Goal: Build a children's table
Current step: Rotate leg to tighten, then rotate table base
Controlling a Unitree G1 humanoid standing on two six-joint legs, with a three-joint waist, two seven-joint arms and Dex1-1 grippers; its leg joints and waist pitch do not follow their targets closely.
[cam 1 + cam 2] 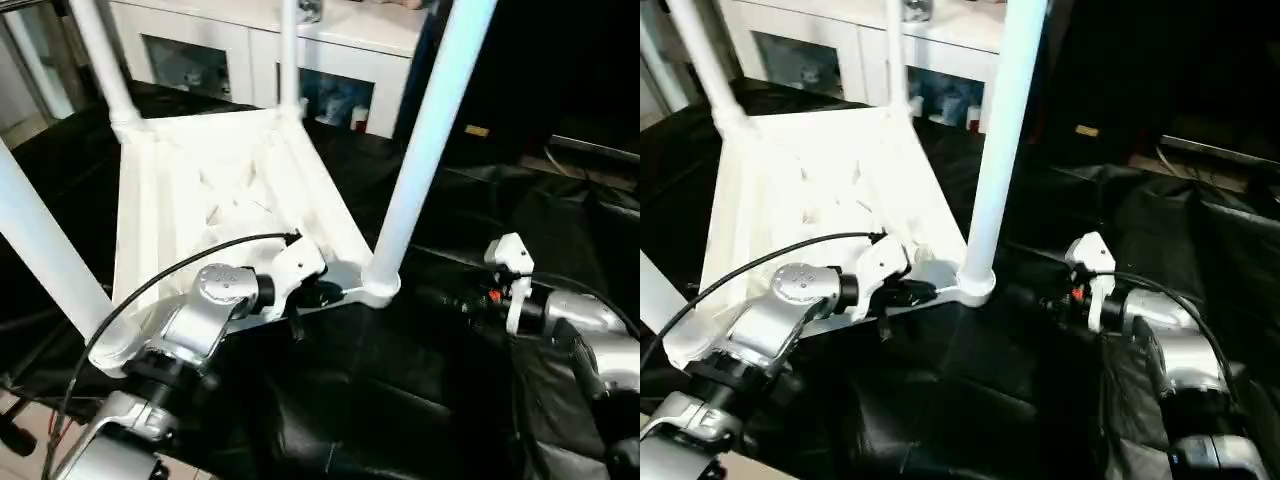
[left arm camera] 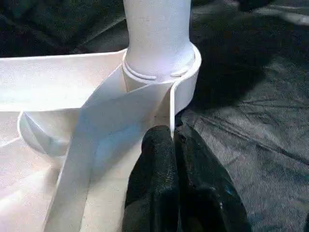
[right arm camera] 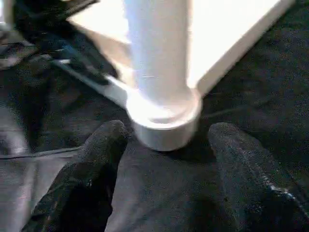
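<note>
The white plastic children's table (image 1: 225,195) lay upside down on a black cloth (image 1: 400,400), its ribbed rectangular underside facing up. Four long white round tube legs stood upright in its rounded corner sockets, one per corner: the near-right leg (image 1: 425,140), the near-left leg (image 1: 40,240), the far-left leg (image 1: 105,60) and the far-right leg (image 1: 289,55).

The left gripper (image 2: 173,145), carried on one of the two silver forearms, was at the table's near edge just beside the near-right socket (image 2: 186,79). Its two black fingers (image 2: 154,159) were pressed together on the thin upright rim wall of the tabletop, one finger on each side of the wall, so the jaws were closed on the table's edge.

The right gripper (image 3: 166,145) lay low over the black cloth, on the robot's right of the same socket. Its two black fingers (image 3: 104,145) stood wide apart and held nothing. In the right wrist view the socket sat between the two fingertips and just beyond them; contact could not be made out. In the head views a white bracket (image 1: 510,265) and a black cable (image 1: 150,285) could be seen on the wrists.

Beyond the table stood one white cabinet with glass doors (image 1: 250,60), with small items dimly visible behind the glass. To its right the background was dark.
</note>
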